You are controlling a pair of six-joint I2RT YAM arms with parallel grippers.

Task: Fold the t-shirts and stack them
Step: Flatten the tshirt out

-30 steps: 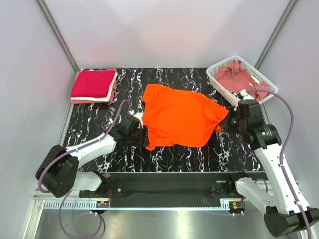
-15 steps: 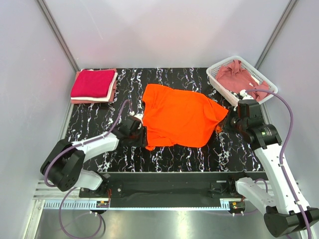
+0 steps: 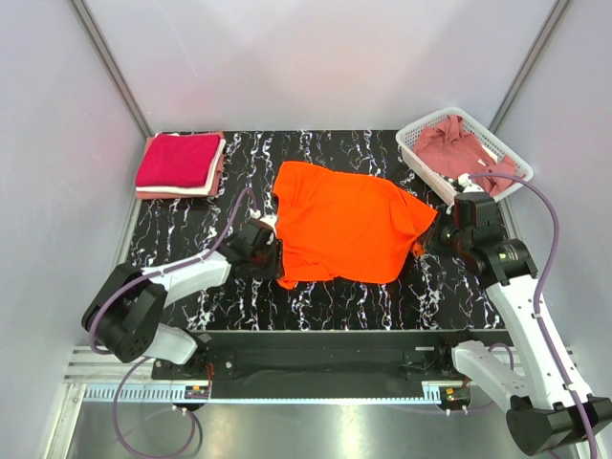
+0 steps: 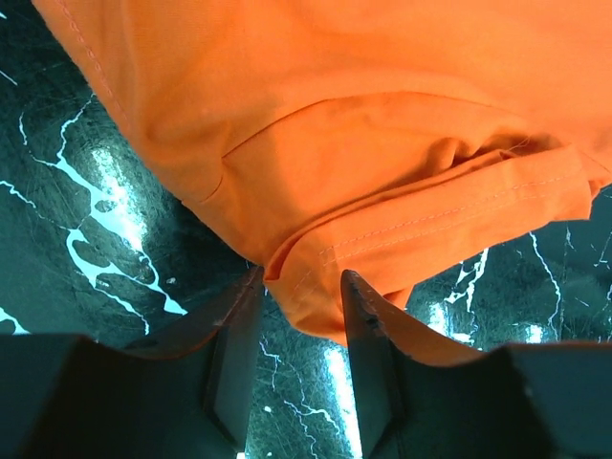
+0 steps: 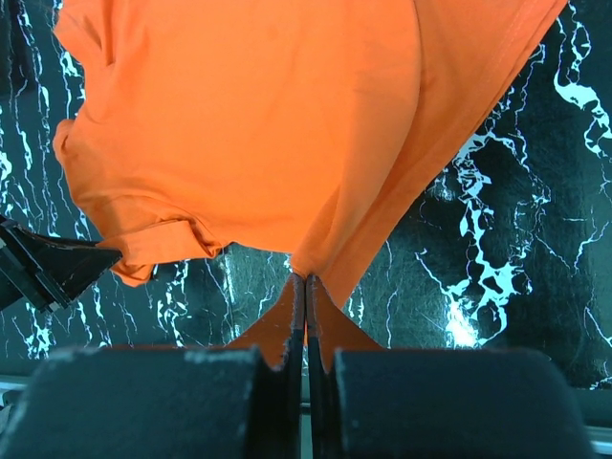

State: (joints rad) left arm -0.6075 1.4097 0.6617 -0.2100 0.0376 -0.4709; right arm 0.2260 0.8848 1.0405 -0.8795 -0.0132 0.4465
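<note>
You are reading no text here: no labels, brands, numbers or signs are showing in any view.

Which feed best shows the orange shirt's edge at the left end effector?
Left wrist: the orange t-shirt's stitched hem fold lies between the left end effector's part-open fingers. Top external shows the whole shirt, but the arm hides that edge. Right wrist shows the far side pinched in the shut right end effector.

Left arm stretches low and forward, its hand [image 4: 299, 287] with fingers parted. Right arm stands raised, its hand [image 5: 306, 284] pinched tight on the orange t-shirt [image 5: 258, 124].
</note>
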